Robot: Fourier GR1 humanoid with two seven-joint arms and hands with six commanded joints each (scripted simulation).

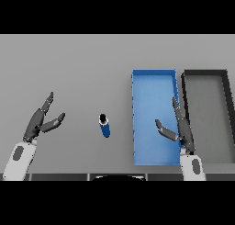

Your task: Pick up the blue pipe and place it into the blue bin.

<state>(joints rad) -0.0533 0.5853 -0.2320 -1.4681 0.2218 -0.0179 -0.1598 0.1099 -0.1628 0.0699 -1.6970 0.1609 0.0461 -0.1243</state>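
The blue pipe (105, 126) is a short blue cylinder with a dark open top, standing on the grey table near the front middle. To its right lies the blue bin (154, 88), a long rectangular tray with nothing in it. My right hand (180, 127) hovers over the bin's right front part with straight fingers, open and holding nothing. At the far left my left hand (41, 120) is open too, well away from the pipe.
A dark grey bin (206, 75) sits right beside the blue bin, on its right. The table's front edge (59, 176) runs just below both forearms.
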